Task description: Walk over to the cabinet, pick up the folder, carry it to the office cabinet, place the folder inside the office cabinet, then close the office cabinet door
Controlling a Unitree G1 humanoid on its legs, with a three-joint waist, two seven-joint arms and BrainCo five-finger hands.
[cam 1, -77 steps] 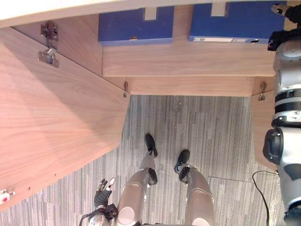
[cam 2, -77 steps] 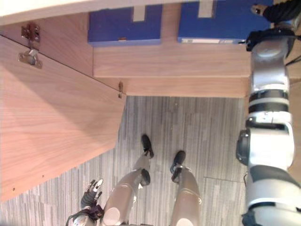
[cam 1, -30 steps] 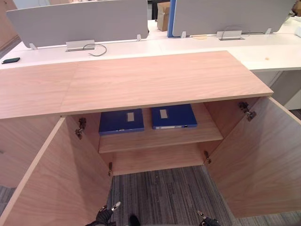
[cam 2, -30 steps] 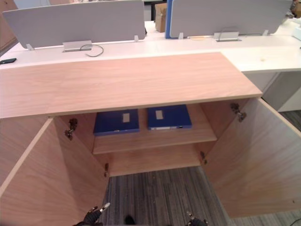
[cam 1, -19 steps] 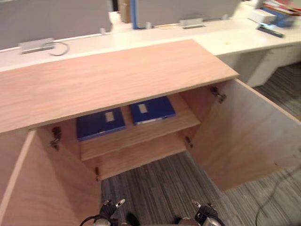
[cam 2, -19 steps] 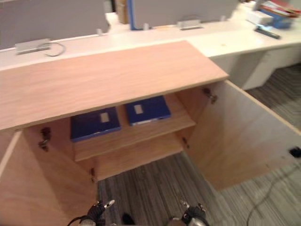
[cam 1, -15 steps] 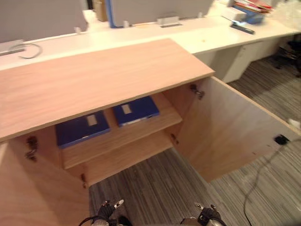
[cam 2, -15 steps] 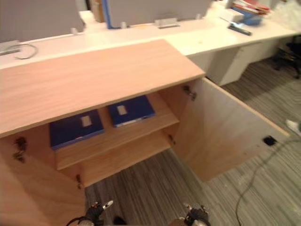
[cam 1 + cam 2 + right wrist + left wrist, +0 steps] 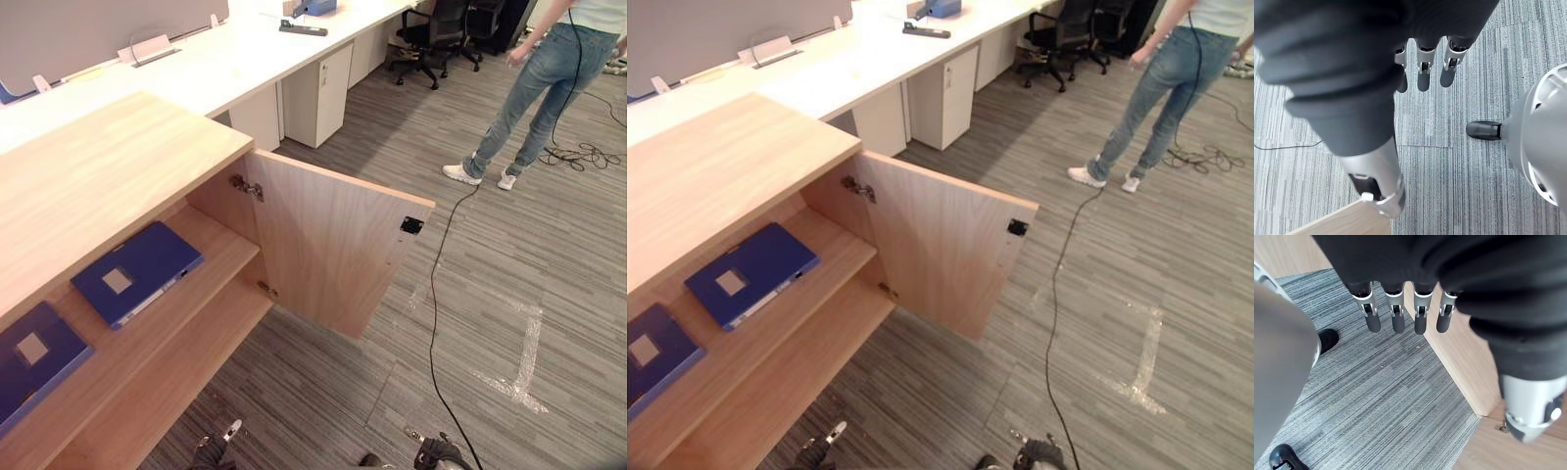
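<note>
Two blue folders lie flat on the shelf of the open wooden cabinet (image 9: 118,166): one folder (image 9: 135,271) nearer the right door, the other folder (image 9: 29,357) at the view's left edge. The cabinet's right door (image 9: 333,245) stands wide open. My left hand (image 9: 214,454) and right hand (image 9: 438,453) hang low at the bottom edge, well short of the shelf. Along the left wrist, the left hand (image 9: 1394,316) has straight fingers over carpet and holds nothing. The right hand (image 9: 1422,73) is the same, open and empty above the carpet.
A person in jeans (image 9: 534,78) stands on the carpet at the far right. White desks (image 9: 225,59) with a drawer unit (image 9: 315,93) run behind the cabinet, and an office chair (image 9: 436,34) stands beyond. Pale tape marks (image 9: 524,357) cross the floor.
The camera has swung to the right, so the cabinet now sits at the left and the room shows. The right arm, raised beside a folder earlier, now hangs low.
</note>
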